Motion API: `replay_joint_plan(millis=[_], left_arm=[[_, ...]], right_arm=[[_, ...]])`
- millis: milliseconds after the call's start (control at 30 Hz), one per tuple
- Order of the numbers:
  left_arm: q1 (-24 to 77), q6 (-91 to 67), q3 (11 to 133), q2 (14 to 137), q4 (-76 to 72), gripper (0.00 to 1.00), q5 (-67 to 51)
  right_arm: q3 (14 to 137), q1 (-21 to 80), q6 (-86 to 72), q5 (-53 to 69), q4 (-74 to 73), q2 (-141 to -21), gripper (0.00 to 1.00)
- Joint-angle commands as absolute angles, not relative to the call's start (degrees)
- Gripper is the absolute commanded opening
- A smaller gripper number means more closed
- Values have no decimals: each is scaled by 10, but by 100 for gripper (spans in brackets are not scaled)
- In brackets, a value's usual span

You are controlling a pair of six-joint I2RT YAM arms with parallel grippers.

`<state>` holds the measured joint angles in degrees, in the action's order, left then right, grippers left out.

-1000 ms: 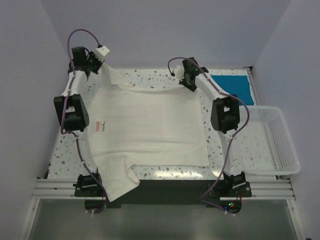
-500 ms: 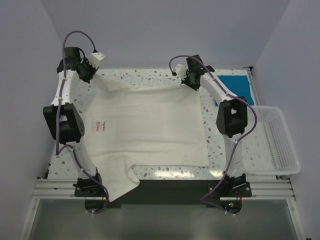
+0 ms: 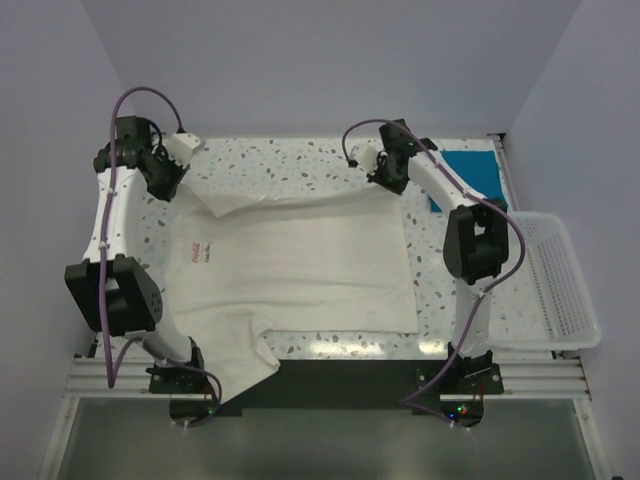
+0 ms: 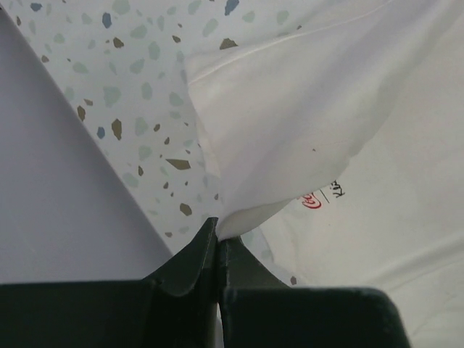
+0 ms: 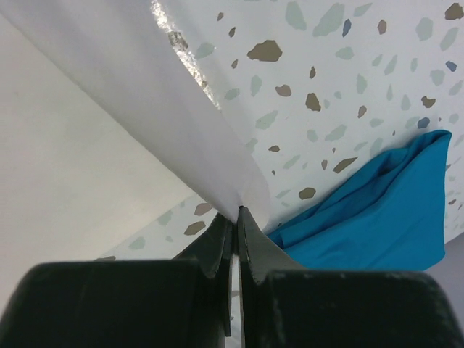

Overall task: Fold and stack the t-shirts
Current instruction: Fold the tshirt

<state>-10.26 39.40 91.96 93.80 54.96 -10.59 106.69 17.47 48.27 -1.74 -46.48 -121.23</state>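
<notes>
Speckled terrazzo table [image 3: 300, 160] is seen under pale walls, and most of it is covered by the cream-white t-shirt [image 3: 300, 260], spread flat at the centre of the overhead view with one sleeve hung over the lower-left edge. A small red-lettered label [image 3: 197, 252] is shown near its left side. The teal-blue t-shirt [image 3: 475, 175] is laid, apparently folded, at the upper right, just above the white lattice basket [image 3: 555, 290]. The left fingers [image 4: 192, 264] are pressed together on a pinch of the cream shirt's upper-left corner, and the right fingers [image 5: 217, 246] are likewise closed on its upper-right corner. The cloth is judged light, limp and prone to sagging between the two holds, so it is best taken at paired corners and kept taut; nothing fragile or slippery is suggested. Compared with a second ago, both held corners have been carried toward the lower part of the frame. The upper hem is now drawn lower and rumpled at the left, and both elbows have been swung outward and downward.
</notes>
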Motion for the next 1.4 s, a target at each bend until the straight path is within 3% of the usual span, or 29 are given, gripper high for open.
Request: replay_joint_plan(millis=[0, 533, 900, 933, 1067, 1267, 1367], left_arm=[[-108, 365, 887, 905, 606, 0, -82], [-105, 357, 693, 798, 627, 0, -45], [-93, 423, 628, 812, 658, 0, -86], [-93, 440, 629, 818, 666, 11, -91], [-126, 460, 707, 845, 691, 33, -141], [-234, 343, 959, 1039, 687, 36, -256], [-242, 266, 1019, 1117, 662, 37, -300]], right_arm=[[1041, 164, 505, -2, -468, -1153, 0], [965, 162, 523, 37, -507, -1148, 0], [955, 172, 535, 42, -550, -1166, 0], [953, 173, 538, 41, -553, -1167, 0], [941, 177, 537, 40, -556, -1166, 0], [945, 184, 528, 43, -573, -1170, 0], [944, 186, 521, 41, -571, -1172, 0]])
